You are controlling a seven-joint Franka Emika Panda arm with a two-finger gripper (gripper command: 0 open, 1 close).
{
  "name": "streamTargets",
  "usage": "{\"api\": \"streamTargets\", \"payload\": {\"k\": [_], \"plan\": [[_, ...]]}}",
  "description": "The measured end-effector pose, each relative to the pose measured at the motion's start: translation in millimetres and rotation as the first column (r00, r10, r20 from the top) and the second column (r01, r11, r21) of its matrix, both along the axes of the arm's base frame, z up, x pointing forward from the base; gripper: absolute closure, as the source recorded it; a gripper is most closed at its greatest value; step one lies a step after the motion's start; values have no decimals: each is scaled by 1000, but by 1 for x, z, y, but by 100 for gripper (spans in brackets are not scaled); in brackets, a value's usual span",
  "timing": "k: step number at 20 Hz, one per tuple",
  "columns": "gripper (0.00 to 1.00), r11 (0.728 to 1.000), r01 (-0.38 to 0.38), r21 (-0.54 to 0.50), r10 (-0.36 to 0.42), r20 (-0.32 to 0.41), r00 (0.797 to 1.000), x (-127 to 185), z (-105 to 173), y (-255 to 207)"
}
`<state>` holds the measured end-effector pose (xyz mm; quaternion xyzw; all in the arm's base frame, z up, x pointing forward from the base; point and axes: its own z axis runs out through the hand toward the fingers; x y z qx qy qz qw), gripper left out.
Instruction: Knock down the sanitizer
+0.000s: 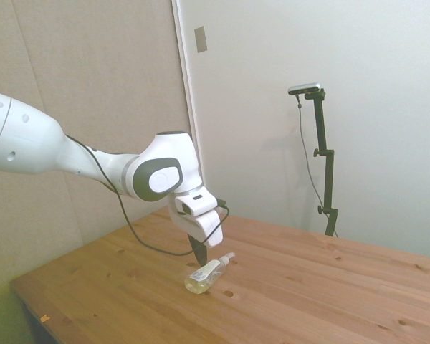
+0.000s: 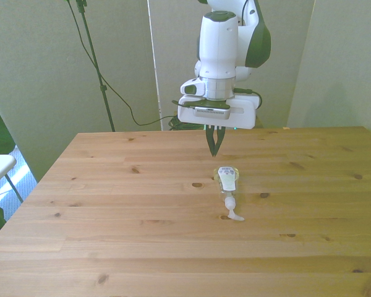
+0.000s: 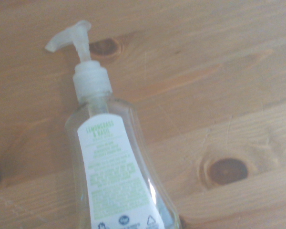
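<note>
- The sanitizer lay flat on the counter, nozzle toward the near edge, the only low obstacle on the boards.
- The end effector hung just beyond the bottle's base, fingertips pressed together and clear of the wood, with open air beneath them.
- To the front view's left and right of the bottle the boards ran bare to the edges.
- A wall stood behind the far edge.

Sanitizer below gripper: clear bottle, white label with green print, white pump. Table: light knotted wood.
</note>
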<state>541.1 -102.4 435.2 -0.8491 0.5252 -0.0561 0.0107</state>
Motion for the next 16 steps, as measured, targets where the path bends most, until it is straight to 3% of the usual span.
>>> {"api": "streamTargets", "payload": {"k": [7,8,16], "plan": [[100,998,-60,0,60,11,998,38,-7,11],[0,998,-66,-1,66,12,998,41,-7,14],[0,996,-85,-8,86,1,996,31,-8,23]]}}
